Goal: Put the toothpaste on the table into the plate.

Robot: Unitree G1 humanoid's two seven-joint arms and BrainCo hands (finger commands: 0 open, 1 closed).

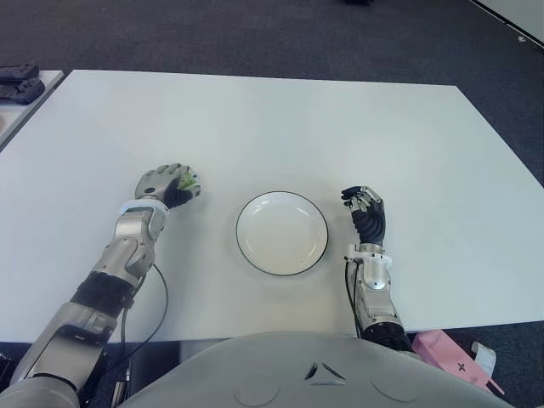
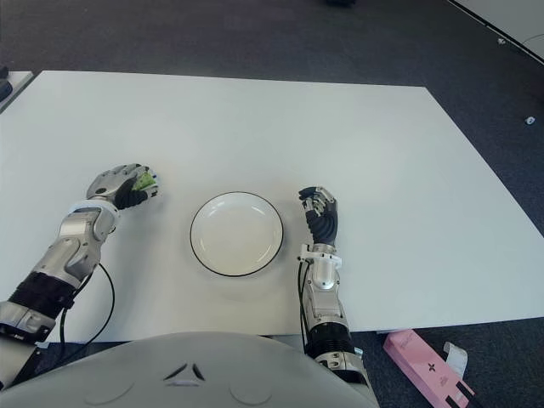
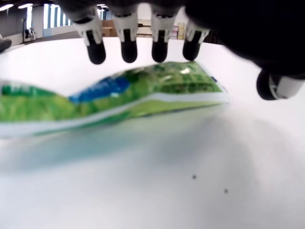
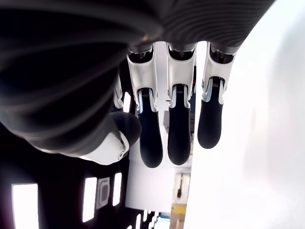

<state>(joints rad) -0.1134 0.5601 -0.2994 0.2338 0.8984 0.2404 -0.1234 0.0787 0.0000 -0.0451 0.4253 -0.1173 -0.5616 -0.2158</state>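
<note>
A green and blue toothpaste tube (image 3: 143, 93) lies flat on the white table (image 1: 280, 127), left of the plate. My left hand (image 1: 170, 184) hovers right over it, so in the eye views only a green sliver (image 1: 189, 180) shows. The left wrist view shows its fingertips (image 3: 128, 50) just above the tube and the thumb (image 3: 279, 86) off to one side, not closed on it. The white plate with a dark rim (image 1: 240, 235) sits in front of me and holds nothing. My right hand (image 1: 365, 208) shows just right of the plate, fingers relaxed and holding nothing.
A pink box (image 1: 446, 353) lies on the floor past the table's near right corner. Dark items (image 1: 19, 82) sit on a neighbouring table at far left. A black cable (image 1: 160, 297) loops beside my left forearm. Dark carpet surrounds the table.
</note>
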